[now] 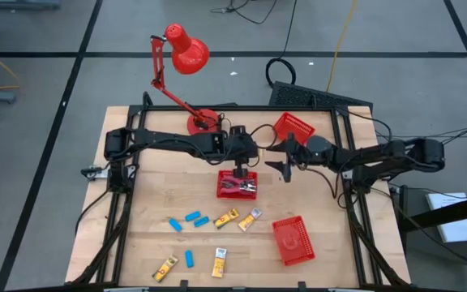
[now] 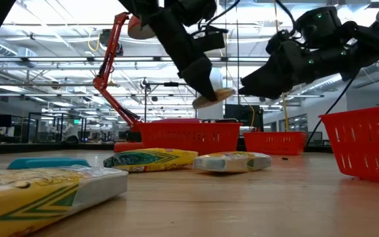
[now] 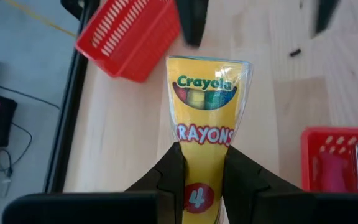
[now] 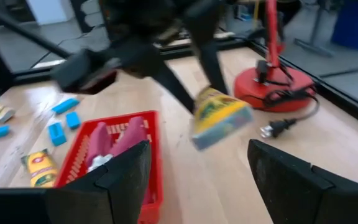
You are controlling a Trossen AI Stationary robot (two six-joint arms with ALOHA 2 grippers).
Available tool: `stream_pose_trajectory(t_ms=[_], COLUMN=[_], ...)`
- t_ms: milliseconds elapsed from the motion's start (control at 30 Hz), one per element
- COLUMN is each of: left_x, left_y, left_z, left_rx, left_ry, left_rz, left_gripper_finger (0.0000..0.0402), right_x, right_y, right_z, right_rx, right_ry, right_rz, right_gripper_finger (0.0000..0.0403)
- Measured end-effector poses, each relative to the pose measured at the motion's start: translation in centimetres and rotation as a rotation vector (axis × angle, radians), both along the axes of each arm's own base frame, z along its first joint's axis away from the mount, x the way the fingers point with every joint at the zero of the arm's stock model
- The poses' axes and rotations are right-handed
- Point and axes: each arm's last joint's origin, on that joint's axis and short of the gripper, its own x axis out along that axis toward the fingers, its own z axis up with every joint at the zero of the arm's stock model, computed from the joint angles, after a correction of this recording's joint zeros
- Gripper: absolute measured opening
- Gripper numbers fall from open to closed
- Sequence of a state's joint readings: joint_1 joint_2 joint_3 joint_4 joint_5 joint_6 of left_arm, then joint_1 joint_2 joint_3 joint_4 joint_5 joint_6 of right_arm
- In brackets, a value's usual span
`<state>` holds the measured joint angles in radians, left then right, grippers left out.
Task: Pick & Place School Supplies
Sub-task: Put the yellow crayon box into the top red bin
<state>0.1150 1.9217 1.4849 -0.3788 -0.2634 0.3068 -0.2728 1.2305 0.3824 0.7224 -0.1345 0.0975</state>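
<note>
From above, the left gripper [image 1: 248,154] hangs over the middle of the table, just behind the centre basket [image 1: 237,184]. In the low view, the crayon packet [image 2: 213,97] is held in the air. The left wrist view reads "Crayola CRAYONS 4" on the packet, pinched between the fingers [image 3: 166,180]. In the right wrist view, the right gripper [image 4: 197,180] stands wide and holds nothing.

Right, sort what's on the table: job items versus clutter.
Job items: yellow Crayola crayon packet clamped in the left gripper; yellow-and-white packets and small blue blocks on the wood; red-handled metal tools; red mesh baskets.

Clutter: red desk lamp. Right gripper open nearby.
</note>
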Motion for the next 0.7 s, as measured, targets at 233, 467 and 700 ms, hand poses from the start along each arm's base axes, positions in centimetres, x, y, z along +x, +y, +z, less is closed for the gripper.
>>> stream_pose_trajectory(t_ms=[233,467,700], left_x=[0.2,0.5,0.5], left_y=[0.0,0.0,0.0], left_z=[0.2,0.5,0.5], left_rx=[0.007,0.015,0.01], left_ry=[-0.032,-0.064,-0.074], left_rz=[-0.004,-0.01,-0.018], left_gripper_finger=[0.0069,0.0069,0.0069], right_x=[0.0,0.3,0.5], right_y=[-1.3,-1.9,-2.0], right_z=[-0.5,-0.3,-0.3], right_rx=[0.07,0.118,0.131], right_ry=[-0.011,-0.087,-0.118], right_rz=[-0.044,-0.006,-0.009], right_gripper_finger=[0.0258,0.0258,0.0258])
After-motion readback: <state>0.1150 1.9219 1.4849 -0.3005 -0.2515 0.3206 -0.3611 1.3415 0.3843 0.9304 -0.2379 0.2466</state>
